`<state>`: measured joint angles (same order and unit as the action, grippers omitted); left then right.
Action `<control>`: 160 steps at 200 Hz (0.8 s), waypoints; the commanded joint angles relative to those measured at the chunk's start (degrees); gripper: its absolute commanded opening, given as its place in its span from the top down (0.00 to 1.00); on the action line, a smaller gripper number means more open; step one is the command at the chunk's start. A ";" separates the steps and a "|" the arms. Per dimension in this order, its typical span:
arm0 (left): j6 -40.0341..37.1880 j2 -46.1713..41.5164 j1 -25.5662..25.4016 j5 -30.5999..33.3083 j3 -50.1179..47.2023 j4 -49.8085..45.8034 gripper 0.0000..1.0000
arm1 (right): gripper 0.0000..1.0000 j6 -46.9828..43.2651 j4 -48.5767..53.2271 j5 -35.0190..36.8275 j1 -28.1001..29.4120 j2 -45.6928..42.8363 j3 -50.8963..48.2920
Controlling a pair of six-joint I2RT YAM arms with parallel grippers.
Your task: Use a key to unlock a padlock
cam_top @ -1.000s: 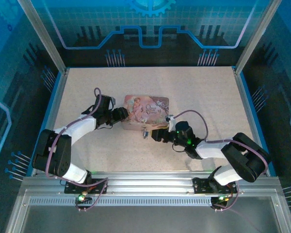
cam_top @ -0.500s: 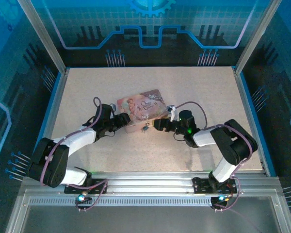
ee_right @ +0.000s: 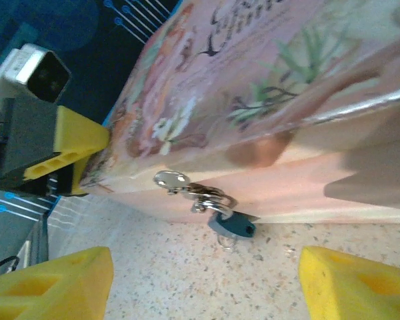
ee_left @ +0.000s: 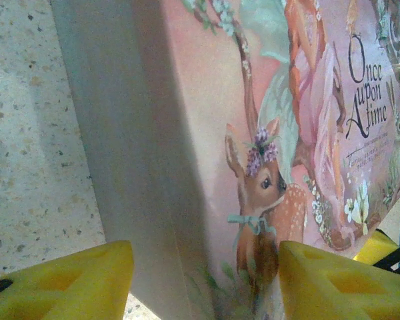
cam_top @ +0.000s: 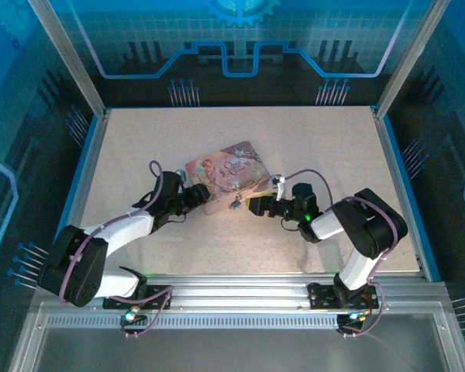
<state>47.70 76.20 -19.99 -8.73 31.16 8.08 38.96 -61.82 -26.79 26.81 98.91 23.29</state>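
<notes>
Our left claw grips the tin box. Our right claw, released, faces the hanging padlock. We judge this the approach step, and next needs precise alignment beneath it.

Bright even light; wrist views slightly blurred.

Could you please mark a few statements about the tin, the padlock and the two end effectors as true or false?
1. The padlock hangs at the latch on the front wall of the pink tin box. True.
2. The right end effector is clamped on the padlock. False: its fingers stand wide open, with the padlock ahead and untouched.
3. The left end effector holds one end of the tin between its fingers. True.
4. The tin's lid is plain. False: it carries an illustration and lettering.
</notes>
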 commanded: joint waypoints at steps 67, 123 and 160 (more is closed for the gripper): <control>1.42 -1.57 -2.48 0.72 -2.42 -6.71 0.42 | 0.29 -2.57 -7.90 -5.28 0.26 7.10 2.20; 3.17 -2.20 -4.24 1.66 -2.86 -6.09 0.43 | 0.33 -2.18 -12.74 -6.11 0.46 12.04 3.65; 4.05 -1.98 -5.75 1.96 -2.44 -5.60 0.45 | 0.35 -2.46 -14.45 -6.10 1.12 14.07 4.65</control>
<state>51.16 74.17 -23.92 -6.61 30.20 7.40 37.82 -72.18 -32.03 27.07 111.28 26.61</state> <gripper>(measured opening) 0.550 0.659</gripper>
